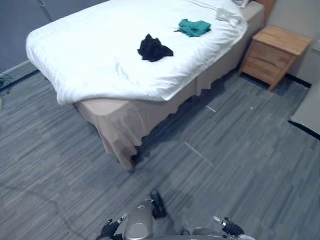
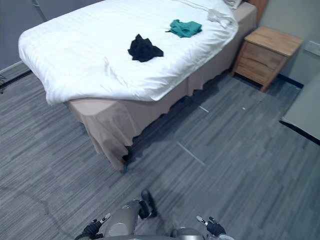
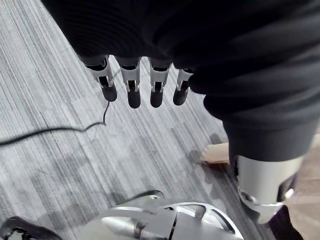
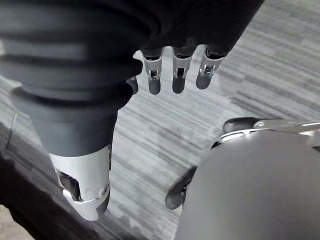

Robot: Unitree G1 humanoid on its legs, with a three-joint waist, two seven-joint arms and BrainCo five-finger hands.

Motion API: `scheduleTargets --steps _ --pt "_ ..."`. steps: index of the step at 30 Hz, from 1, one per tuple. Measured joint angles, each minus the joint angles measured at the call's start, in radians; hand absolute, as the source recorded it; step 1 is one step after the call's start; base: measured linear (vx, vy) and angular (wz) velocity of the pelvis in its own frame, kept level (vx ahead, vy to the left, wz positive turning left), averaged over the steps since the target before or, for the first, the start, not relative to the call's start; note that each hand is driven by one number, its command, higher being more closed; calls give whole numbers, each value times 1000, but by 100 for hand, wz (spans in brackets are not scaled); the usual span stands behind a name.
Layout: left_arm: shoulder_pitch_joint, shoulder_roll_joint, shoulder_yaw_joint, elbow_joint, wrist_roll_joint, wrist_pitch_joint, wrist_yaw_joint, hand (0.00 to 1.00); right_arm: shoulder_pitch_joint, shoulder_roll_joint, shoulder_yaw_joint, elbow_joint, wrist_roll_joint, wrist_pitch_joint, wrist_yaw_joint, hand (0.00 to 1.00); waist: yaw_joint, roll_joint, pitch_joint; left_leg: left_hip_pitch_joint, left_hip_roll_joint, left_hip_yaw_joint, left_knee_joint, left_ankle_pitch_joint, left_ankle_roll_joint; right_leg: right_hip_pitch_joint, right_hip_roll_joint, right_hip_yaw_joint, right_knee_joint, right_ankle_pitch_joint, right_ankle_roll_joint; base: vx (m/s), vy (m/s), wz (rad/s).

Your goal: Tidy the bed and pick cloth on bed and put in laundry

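Note:
A crumpled black cloth [image 1: 154, 48] lies near the middle of the bed [image 1: 90, 60], on its white duvet. Farther back lies a teal cloth [image 1: 195, 27], and a small white cloth [image 1: 229, 16] sits by the bed's far right edge. Both hands hang low over the grey floor, well short of the bed. My left hand [image 3: 132, 85] has relaxed, straight fingers and holds nothing; in the left eye view it is at the bottom edge [image 1: 109, 229]. My right hand [image 4: 180, 75] is just as open and empty, also at the bottom edge [image 1: 231, 228].
A beige bed skirt [image 1: 120, 125] hangs to the floor at the bed's near corner. A wooden nightstand [image 1: 275, 52] stands right of the bed against the wall. A flat grey surface [image 1: 307, 115] juts in at the right edge. Grey carpet lies between me and the bed.

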Motion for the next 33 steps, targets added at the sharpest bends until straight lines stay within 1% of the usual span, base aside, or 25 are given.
scheduleTargets --steps 1,2,3,5,6,7,8,9,10,11,12,13,14,15,16,17,18,20,21,22,25,27,28,31,33 --pt "-8 3 0 0 2 1 8 0 -13 2 0 7 -4 0 4 0 0 -8 1 12 -15 -16 -7 -10 -2 -74 -43 4 158 29 42 498 147 57" --pt "-14 9 -1 0 2 0 14 0 -22 8 0 10 -11 0 10 0 -5 -16 4 45 -35 -48 -19 -21 -7 -138 -92 -8 309 31 46 611 160 79" --pt "-15 8 -3 -1 2 -6 17 0 -22 18 -1 14 -21 -1 20 0 -4 -14 6 109 -52 -105 -42 -21 -8 -169 -136 -44 375 20 26 602 132 102" --pt "-11 6 -21 -2 0 -27 19 0 -17 4 2 13 -14 -10 23 0 -5 9 17 230 -43 -194 -97 -16 -22 -171 -134 -62 298 14 13 574 23 110" --pt "-10 6 -42 -10 -1 -41 24 0 -10 3 3 9 0 -13 22 0 -10 27 19 286 -27 -250 -140 -11 -54 -186 -113 -58 187 16 11 524 -118 148" --pt "-17 9 -52 -19 -1 -50 31 0 -2 10 3 6 11 -22 21 0 -18 24 13 315 -16 -311 -176 -16 -78 -222 -89 -30 47 24 21 407 -156 152" --pt "-24 11 -54 -19 -2 -53 32 0 1 15 2 5 16 -27 21 0 -23 18 9 319 -13 -344 -190 -20 -91 -244 -80 -9 -25 31 29 380 -194 162" --pt "-42 27 -75 -17 -9 -59 32 0 10 23 2 8 28 -33 19 0 -26 5 3 317 -13 -397 -205 -23 -113 -281 -76 68 -173 82 27 356 -218 147" --pt "-45 25 -80 -16 -13 -57 33 0 18 24 0 9 45 -35 17 0 -26 3 2 318 -11 -445 -207 -28 -133 -307 -73 149 -293 151 23 346 -225 136" --pt "-43 24 -78 -12 -12 -57 33 0 25 25 -1 9 47 -35 15 0 -26 3 2 323 -9 -464 -206 -33 -146 -315 -72 187 -333 190 19 344 -262 110" --pt "-28 24 -68 -10 -9 -58 34 0 40 32 -6 10 49 -35 12 0 -25 -3 -2 337 -2 -481 -198 -50 -175 -319 -69 241 -366 271 15 343 -299 91" --pt "0 24 -42 -14 1 -65 35 0 60 46 -8 8 66 -33 4 0 -23 -19 -17 359 2 -478 -191 -71 -209 -314 -70 253 -368 366 10 426 -397 80" --pt "19 26 -30 -17 6 -67 35 0 69 57 -7 7 73 -30 1 0 -23 -35 -30 368 1 -475 -187 -83 -228 -310 -72 251 -369 429 5 452 -464 52" --pt "49 27 -6 -18 12 -69 35 0 86 72 -3 9 87 -21 0 0 -12 -63 -52 383 1 -464 -172 -110 -267 -290 -84 229 -368 456 -8 448 -515 9" --pt "62 2 15 -18 12 -76 36 0 90 62 1 10 91 -6 2 0 7 -39 -70 377 40 -450 -149 -128 -297 -261 -51 216 -417 413 -25 348 -443 -2" --pt "70 -8 18 -18 12 -82 36 0 90 53 3 9 95 -1 2 0 6 -32 -81 373 59 -447 -147 -130 -300 -247 -34 204 -447 408 -33 235 -328 -4" --pt "70 -14 20 -18 11 -96 39 0 89 41 2 7 97 0 2 0 1 -4 -83 373 81 -443 -158 -125 -309 -226 -14 181 -488 404 -40 186 -261 22" --pt "68 -48 19 -18 1 -147 73 0 89 9 -5 7 97 10 3 0 -12 49 -84 392 115 -440 -208 -85 -353 -188 18 140 -538 402 -60 192 -272 48" --pt "66 -65 18 -26 -16 -175 97 0 92 -2 -12 11 97 31 3 0 -22 58 -89 400 114 -434 -230 -48 -359 -167 21 114 -547 394 -72 122 -190 56" --pt "64 -69 18 -41 -17 -188 109 0 92 -4 -16 11 97 40 3 0 -27 59 -89 403 113 -427 -234 -32 -361 -157 19 104 -549 390 -78 66 -169 58" --pt "45 -54 18 -188 -15 -263 185 0 92 -14 -14 5 113 42 3 0 -29 70 -93 385 119 -379 -241 8 -349 -146 18 58 -555 383 -90 -28 -125 46" --pt "13 -4 17 -303 -15 -313 225 0 92 -20 -14 5 125 47 0 0 -31 81 -94 380 123 -378 -281 23 -347 -146 25 28 -570 387 -98 -107 -62 41" --pt "-5 52 18 -372 -16 -340 247 0 92 -20 -14 5 130 51 -4 0 -30 77 -93 381 126 -375 -297 29 -351 -144 31 25 -584 396 -101 -107 -35 13" --pt "-27 133 28 -504 -12 -356 276 0 112 -19 -15 1 157 56 -12 0 -32 68 -96 379 126 -362 -303 30 -350 -133 34 27 -620 421 -101 -96 -22 -6" --pt "-54 156 33 -597 2 -356 287 0 146 -19 -15 -14 164 55 -25 0 -35 70 -97 379 122 -360 -304 27 -346 -122 34 27 -645 434 -100 -59 1 -2"
